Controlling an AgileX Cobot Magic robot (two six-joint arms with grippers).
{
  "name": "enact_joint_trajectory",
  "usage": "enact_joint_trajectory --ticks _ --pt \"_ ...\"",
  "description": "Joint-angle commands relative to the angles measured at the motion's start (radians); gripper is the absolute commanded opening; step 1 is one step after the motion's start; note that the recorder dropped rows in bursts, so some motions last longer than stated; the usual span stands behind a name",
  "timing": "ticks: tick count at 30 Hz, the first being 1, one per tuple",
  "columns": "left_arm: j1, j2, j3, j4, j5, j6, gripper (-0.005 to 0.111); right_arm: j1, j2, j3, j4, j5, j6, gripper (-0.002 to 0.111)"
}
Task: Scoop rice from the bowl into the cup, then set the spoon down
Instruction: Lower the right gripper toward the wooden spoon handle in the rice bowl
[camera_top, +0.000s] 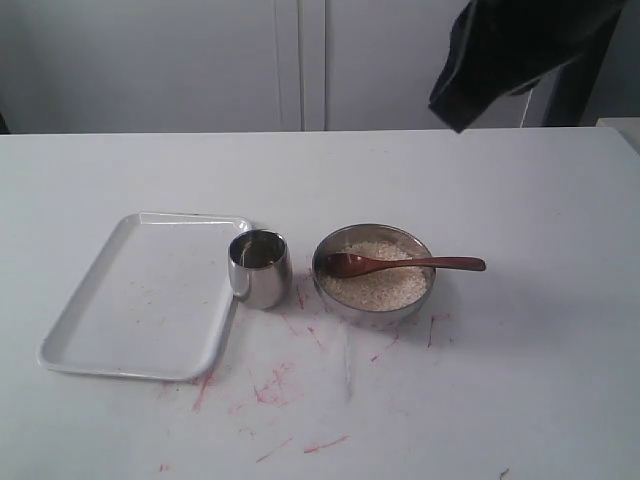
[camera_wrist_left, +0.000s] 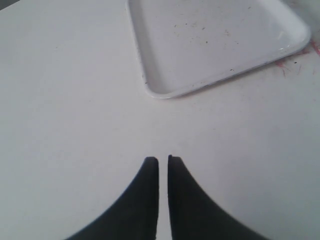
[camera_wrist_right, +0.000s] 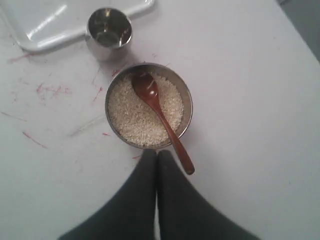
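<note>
framing only the tray (camera_wrist_left: 215, 40), left wrist view misses spoon (camera_wrist_right: 161, 117).

Wooden spoon (camera_top: 400, 265) rests on rice (camera_top: 385, 288) in steel bowl (camera_top: 372, 313); cup (camera_top: 260, 272) upright just beside.

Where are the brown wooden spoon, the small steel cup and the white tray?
brown wooden spoon (camera_wrist_right: 145, 89): right wrist view, scoop.
small steel cup (camera_top: 262, 284): exterior view, outer wall.
white tray (camera_wrist_left: 156, 91): left wrist view, corner rim.
</note>
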Motion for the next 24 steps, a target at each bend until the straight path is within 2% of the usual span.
enact_joint_trajectory --ticks 1,12,24 --pt "-0.004 -0.003 0.009 0.000 0.039 -0.006 0.014 0.001 0.062 0.053 -0.096 0.000 0.006 0.000" --pt "-0.004 -0.003 0.009 0.000 0.039 -0.006 0.014 0.001 0.147 0.202 -0.335 -0.037 -0.002 0.000" --pt "-0.004 -0.003 0.009 0.000 0.039 -0.006 0.014 -0.001 0.274 0.224 -0.354 -0.115 -0.194 0.000"
